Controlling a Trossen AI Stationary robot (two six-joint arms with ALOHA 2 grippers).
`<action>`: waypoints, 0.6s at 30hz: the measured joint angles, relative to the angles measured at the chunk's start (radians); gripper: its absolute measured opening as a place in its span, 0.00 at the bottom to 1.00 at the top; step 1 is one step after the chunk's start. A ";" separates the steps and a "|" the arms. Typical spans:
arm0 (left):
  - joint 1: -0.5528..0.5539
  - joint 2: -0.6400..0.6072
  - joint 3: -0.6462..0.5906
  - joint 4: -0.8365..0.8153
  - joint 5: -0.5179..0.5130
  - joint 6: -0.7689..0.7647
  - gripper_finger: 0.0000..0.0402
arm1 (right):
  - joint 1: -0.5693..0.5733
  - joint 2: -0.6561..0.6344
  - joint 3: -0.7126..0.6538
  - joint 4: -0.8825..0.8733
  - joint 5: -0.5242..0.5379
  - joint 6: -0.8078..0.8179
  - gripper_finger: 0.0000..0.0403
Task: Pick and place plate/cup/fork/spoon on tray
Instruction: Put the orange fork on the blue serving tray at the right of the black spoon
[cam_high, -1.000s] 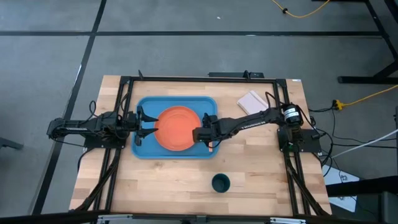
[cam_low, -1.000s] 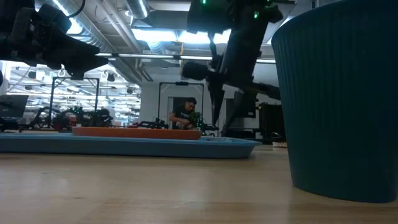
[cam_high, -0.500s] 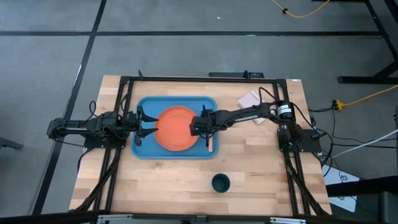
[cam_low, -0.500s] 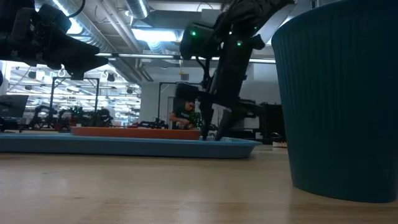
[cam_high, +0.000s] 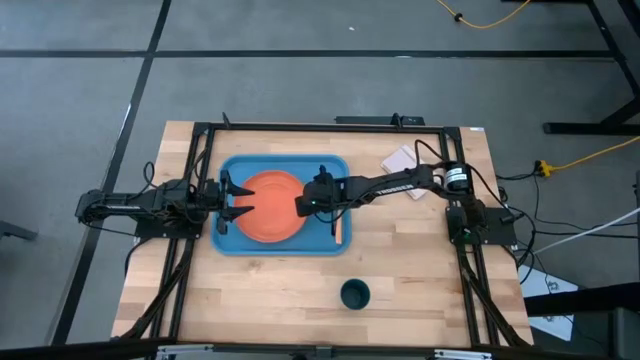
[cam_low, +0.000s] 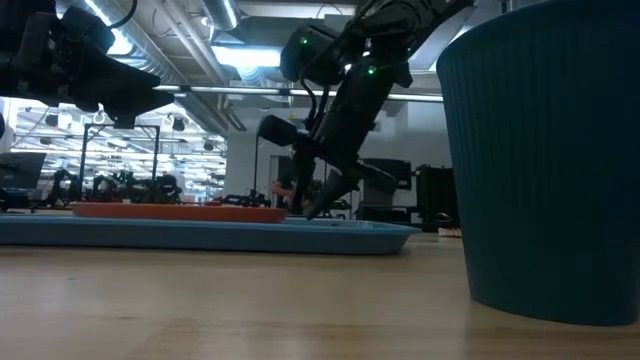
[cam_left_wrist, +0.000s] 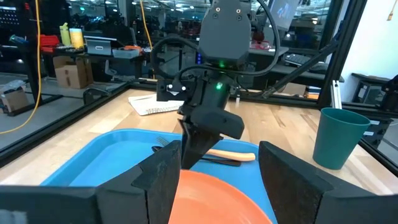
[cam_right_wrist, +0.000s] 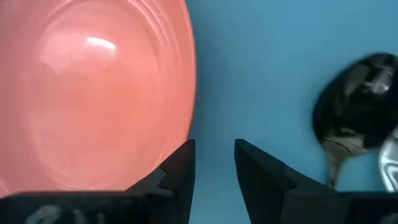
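The orange plate (cam_high: 265, 207) lies flat in the light-blue tray (cam_high: 283, 246), toward its left side. My right gripper (cam_high: 298, 206) is down at the plate's right rim, its fingers a narrow gap apart with only tray showing between them (cam_right_wrist: 214, 155). The fork (cam_left_wrist: 231, 154) and the dark spoon (cam_right_wrist: 354, 109) lie in the tray's right part. The teal cup (cam_high: 355, 294) stands on the table near its front edge. My left gripper (cam_high: 226, 205) is open and empty, held above the tray's left rim, its fingers well above the plate's left part (cam_left_wrist: 217, 202). My right gripper has the outer side of one finger (cam_right_wrist: 177, 171) against the plate's right rim (cam_right_wrist: 188, 127). The fingers slant down from the table's right, their tips low over the tray floor. The plate lies flat in the tray.
A small white pad (cam_high: 403, 160) lies at the table's far right. Dark frame rails run along the table's far, left and right sides. In the low view a person shows in the room far behind the table.
My right gripper has gone down to the tray floor and toward the table's left edge, tipping more slanted. The plate has slid along the tray toward its left side, staying flat.
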 joint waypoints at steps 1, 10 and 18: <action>0.000 0.000 0.000 0.000 0.000 0.000 0.52 | 0.000 0.000 0.000 0.006 0.001 -0.009 0.29; 0.000 0.000 0.000 0.000 0.000 0.000 0.52 | 0.025 -0.024 0.051 -0.247 0.062 0.052 0.29; 0.000 0.000 0.000 0.000 0.000 0.000 0.52 | 0.062 -0.024 0.099 -0.415 0.120 0.100 0.26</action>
